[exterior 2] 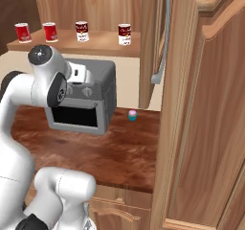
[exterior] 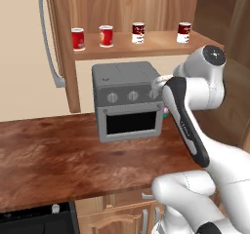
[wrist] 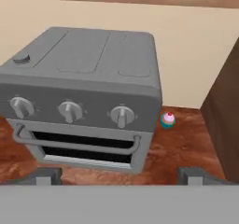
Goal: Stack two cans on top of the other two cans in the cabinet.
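Note:
Four cans stand apart in a row on the cabinet's shelf (exterior: 146,47), none on top of another. From the left they are a plain red can (exterior: 78,39), a red can with a pale label (exterior: 106,36), a white can with a red upper band (exterior: 138,33) and a can that is dark red above and white below (exterior: 183,32). The same row shows in the right base view: (exterior 2: 22,32), (exterior 2: 50,31), (exterior 2: 82,31), (exterior 2: 124,34). My gripper (wrist: 119,175) is open and empty. It hangs well below the shelf and faces the grey toaster oven (wrist: 84,92).
The toaster oven (exterior: 128,101) sits on the wooden counter (exterior: 53,155) under the shelf. A small cupcake (exterior 2: 132,115) lies to its right by the back wall. The open cabinet door with its curved grey handle (exterior: 49,38) stands left of the shelf. A tall wooden panel (exterior 2: 201,128) stands at the right.

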